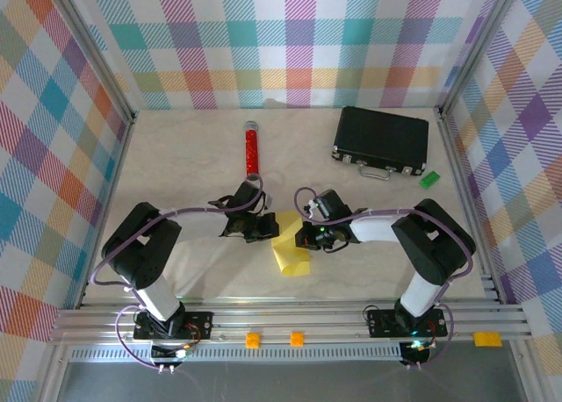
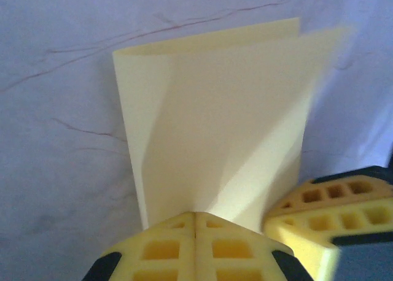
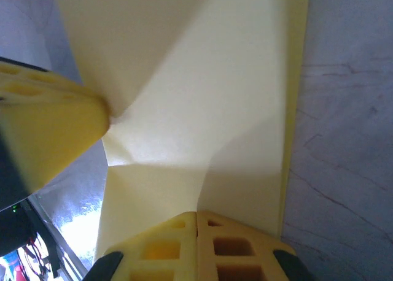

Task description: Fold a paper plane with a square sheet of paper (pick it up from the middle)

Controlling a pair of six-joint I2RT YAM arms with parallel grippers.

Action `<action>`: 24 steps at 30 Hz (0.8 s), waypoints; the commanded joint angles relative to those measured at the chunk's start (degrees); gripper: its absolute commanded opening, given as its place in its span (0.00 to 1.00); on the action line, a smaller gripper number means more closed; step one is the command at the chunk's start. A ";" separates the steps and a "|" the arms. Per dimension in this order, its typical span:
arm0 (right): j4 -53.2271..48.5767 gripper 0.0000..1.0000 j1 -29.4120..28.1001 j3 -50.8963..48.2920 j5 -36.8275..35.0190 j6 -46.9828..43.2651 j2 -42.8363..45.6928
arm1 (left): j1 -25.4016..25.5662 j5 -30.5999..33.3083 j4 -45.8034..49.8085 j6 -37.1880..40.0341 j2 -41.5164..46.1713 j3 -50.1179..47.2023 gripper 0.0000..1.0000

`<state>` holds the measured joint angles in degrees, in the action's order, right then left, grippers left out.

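The square sheet of paper (image 1: 291,254) is bright yellow and folded over into a long strip with slanting creases, not a pointed paper plane. It lies between the two arms at the table's middle front. My left gripper (image 1: 270,231) is shut on its left edge. In the left wrist view the jaws (image 2: 195,215) meet where the paper's (image 2: 215,121) creases converge. My right gripper (image 1: 301,238) is shut on the opposite edge, and in the right wrist view it (image 3: 196,215) pinches the sheet (image 3: 202,97). Each wrist view also catches the other gripper's yellow fingers (image 2: 325,219) (image 3: 49,127).
A red cylinder (image 1: 251,149) lies at the back centre. A black case (image 1: 382,139) sits at the back right, with a small green block (image 1: 429,179) beside it. Checked walls enclose the pale marbled table (image 1: 176,165) on three sides.
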<state>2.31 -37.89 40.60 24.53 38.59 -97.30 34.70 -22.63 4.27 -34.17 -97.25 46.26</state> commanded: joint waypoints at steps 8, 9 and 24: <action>-8.45 0.00 0.36 -2.79 -5.60 0.50 -2.04 | -1.22 2.36 2.00 -0.28 -1.43 -0.15 0.00; -8.55 0.00 0.34 -2.79 -5.55 0.50 -2.05 | -1.26 2.18 2.85 -0.13 -0.82 0.81 0.00; -7.74 0.00 0.36 -3.63 -5.64 1.13 -1.79 | -3.10 -2.18 1.54 1.15 -4.48 5.70 0.00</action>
<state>3.16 -37.82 40.07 24.53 39.64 -97.17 32.95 -24.21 5.82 -33.61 -99.55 51.42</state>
